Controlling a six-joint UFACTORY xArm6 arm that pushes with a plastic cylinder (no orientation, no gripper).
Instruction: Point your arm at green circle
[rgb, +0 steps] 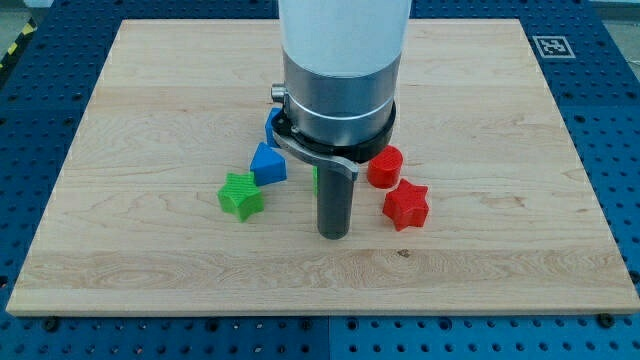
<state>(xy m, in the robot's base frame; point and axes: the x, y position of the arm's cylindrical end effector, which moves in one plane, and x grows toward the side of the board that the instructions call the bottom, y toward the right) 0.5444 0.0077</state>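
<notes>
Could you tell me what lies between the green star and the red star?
In the camera view, my tip stands between the green star and red star; a sliver of green shows behind it.

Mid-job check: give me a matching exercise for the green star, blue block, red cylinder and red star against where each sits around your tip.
Things:
1. green star
2. blue block
3. red cylinder
4. red star

Places, relative to my tip:
A. nearest on the view's right, slightly above
B. farthest toward the view's left
C. upper right, just above the other red block
D. upper left, beside the arm's housing

Pairs: 1-B, 2-D, 3-C, 4-A

A sliver of green shows behind the rod; its shape is hidden.
</notes>
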